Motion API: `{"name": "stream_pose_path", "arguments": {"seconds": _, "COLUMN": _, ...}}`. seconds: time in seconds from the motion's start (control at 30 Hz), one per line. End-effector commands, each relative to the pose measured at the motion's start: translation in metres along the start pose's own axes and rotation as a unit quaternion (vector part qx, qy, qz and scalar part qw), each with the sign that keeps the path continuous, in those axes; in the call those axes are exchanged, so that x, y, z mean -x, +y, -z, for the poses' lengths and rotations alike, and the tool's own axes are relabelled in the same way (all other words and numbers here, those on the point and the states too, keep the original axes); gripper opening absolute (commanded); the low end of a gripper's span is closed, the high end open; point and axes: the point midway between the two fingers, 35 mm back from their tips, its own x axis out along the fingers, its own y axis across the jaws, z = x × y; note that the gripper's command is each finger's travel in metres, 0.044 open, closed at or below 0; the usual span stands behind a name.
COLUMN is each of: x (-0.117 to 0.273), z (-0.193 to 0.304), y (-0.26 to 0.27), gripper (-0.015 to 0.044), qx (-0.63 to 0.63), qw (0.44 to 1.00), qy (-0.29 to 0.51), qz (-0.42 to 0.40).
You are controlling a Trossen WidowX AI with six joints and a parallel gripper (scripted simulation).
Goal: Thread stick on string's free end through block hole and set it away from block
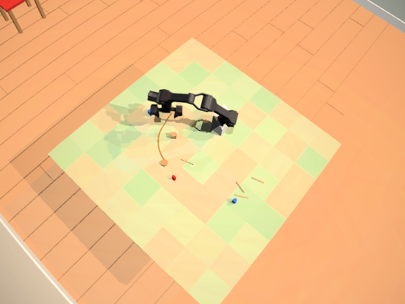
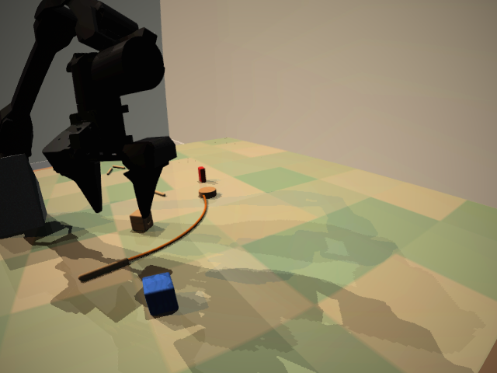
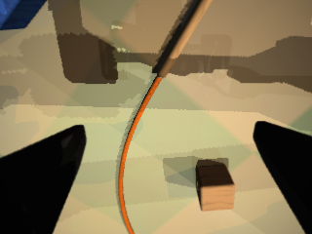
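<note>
Stick (image 2: 104, 270) (image 3: 183, 38) lies below the 2 spread fingers (image 1: 178, 111) (image 2: 146, 190), touching neither.

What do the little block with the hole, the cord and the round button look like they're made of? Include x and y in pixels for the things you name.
The block (image 1: 173, 135) (image 2: 140, 222) (image 3: 217, 197) looks like matte wood: darker grain lines show on its faces. The string (image 1: 158, 140) (image 2: 176, 238) (image 3: 121, 171) seems to be orange cord, its smooth curve suggesting something flexible; the fibre is unclear. The button (image 1: 164, 162) (image 2: 207, 190) is probably plain wood, going by its tan-brown colour, though no grain shows.

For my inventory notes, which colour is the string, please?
The string is orange, clearest in the wrist view.
</note>
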Motion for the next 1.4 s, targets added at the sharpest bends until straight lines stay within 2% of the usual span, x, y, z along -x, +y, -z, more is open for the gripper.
{"name": "stream_pose_path", "arguments": {"seconds": 0.0, "x": -0.0089, "z": -0.019, "y": 0.0013, "gripper": 0.044, "qx": -0.265, "qw": 0.964, "qy": -0.009, "qz": 0.012}}
{"name": "stream_pose_path", "arguments": {"seconds": 0.53, "x": -0.0089, "z": -0.019, "y": 0.0013, "gripper": 0.044, "qx": -0.265, "qw": 0.964, "qy": -0.009, "qz": 0.012}}
{"name": "stream_pose_path", "arguments": {"seconds": 0.93, "x": -0.0089, "z": -0.019, "y": 0.0013, "gripper": 0.0125, "qx": -0.265, "qw": 0.964, "qy": -0.009, "qz": 0.012}}
{"name": "stream_pose_path", "arguments": {"seconds": 1.37, "x": -0.0092, "z": -0.0189, "y": 0.0013, "gripper": 0.0124, "qx": -0.265, "qw": 0.964, "qy": -0.009, "qz": 0.012}}
